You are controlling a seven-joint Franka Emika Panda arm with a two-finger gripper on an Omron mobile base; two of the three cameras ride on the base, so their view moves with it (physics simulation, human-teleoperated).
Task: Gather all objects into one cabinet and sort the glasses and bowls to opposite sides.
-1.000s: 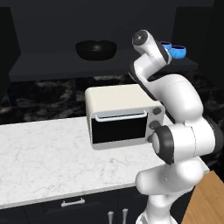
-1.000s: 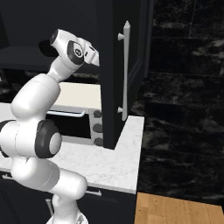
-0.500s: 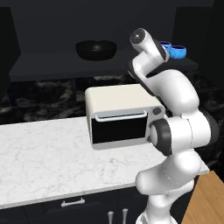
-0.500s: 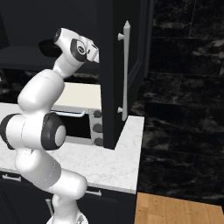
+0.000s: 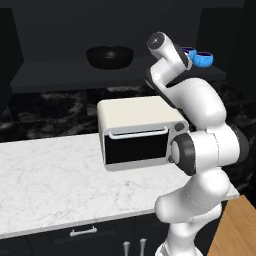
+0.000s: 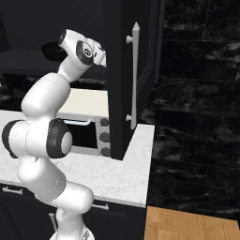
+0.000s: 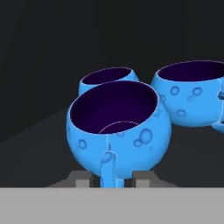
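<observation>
While the gripper reaches onto the right end of the cabinet shelf, its two fingertips stand either side of the handle of the nearest blue cup. They look narrowed toward it, but whether they actually clamp it or stand just clear I cannot tell.

Just behind that cup sits a second blue cup, and a third blue cup stands just beside it on the right of the hand view; all three crowd together on the dark shelf. From the left base view the cups show beyond the wrist at the shelf's right end, while the black bowl rests well apart toward the left, so the sorting looks largely done.

The risk lies in the crowding. If the hand draws back with the fingers pressing the handle, it could drag or tip this cup. A sideways swing might knock the neighbours, possibly rolling one off the shelf edge onto the toaster oven below.
</observation>
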